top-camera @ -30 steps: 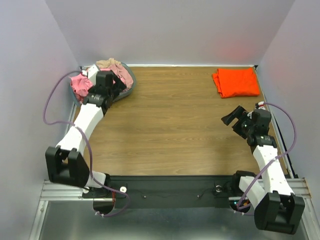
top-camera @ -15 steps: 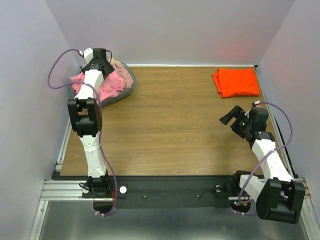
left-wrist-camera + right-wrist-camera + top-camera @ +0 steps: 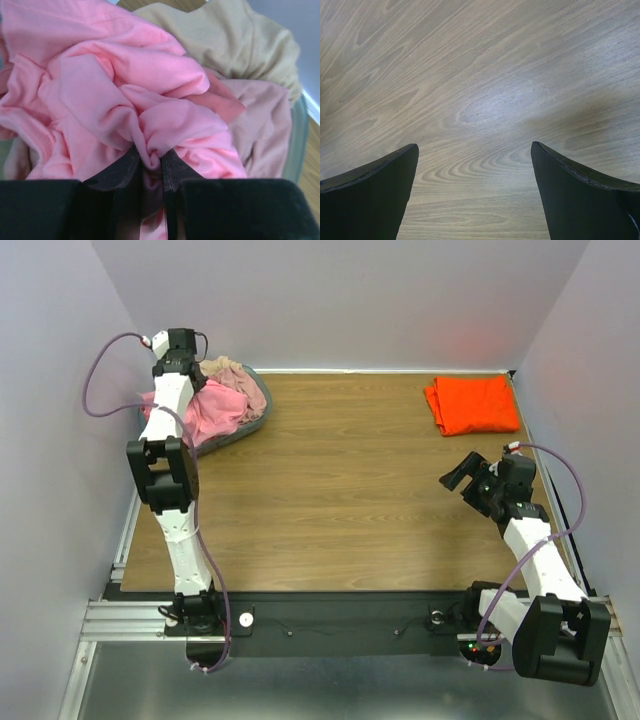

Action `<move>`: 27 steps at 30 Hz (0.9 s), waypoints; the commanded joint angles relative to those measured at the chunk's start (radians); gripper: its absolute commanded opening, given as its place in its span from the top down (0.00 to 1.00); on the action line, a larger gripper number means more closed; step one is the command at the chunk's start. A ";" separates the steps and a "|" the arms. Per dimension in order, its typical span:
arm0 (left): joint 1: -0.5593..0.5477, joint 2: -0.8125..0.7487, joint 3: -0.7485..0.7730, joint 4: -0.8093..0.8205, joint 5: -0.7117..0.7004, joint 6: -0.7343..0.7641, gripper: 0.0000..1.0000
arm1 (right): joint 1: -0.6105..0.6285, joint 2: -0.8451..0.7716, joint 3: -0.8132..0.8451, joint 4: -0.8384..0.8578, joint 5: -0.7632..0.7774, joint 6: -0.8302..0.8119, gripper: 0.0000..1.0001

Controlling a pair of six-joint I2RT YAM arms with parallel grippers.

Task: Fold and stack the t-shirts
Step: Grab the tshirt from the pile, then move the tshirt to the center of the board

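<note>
Pinches a fold of the pink shirt (image 3: pixel 100 90) in the nearly closed left gripper (image 3: pixel 152 159), inside the basket (image 3: pixel 299 135) at the table's (image 3: pixel 340 500) far left, beside a beige shirt (image 3: pixel 225 35) and a rose shirt (image 3: pixel 260 115). Holds the right gripper (image 3: pixel 475 155) wide open, empty, above bare table. Has the orange shirt (image 3: pixel 472 403) folded flat at the far right corner.

The wooden table (image 3: pixel 340 500) carried two things, well apart. A grey-blue basket (image 3: pixel 258 425) sat in its far left corner, and a folded orange shirt (image 3: pixel 472 405) lay flat in its far right corner.
</note>
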 commanded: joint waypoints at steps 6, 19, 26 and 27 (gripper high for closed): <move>-0.001 -0.374 -0.012 0.039 0.053 0.027 0.85 | -0.003 -0.005 0.019 0.057 -0.036 -0.014 0.00; -0.228 -0.856 -0.237 0.305 0.283 0.144 0.85 | -0.003 -0.094 0.014 0.056 -0.108 -0.031 0.00; -0.542 -0.925 -0.359 0.442 0.427 0.163 0.85 | -0.003 -0.181 0.020 0.052 -0.102 -0.020 0.00; -0.568 -0.918 -0.363 0.439 0.443 0.165 0.85 | -0.003 -0.198 0.020 0.049 -0.096 -0.017 0.00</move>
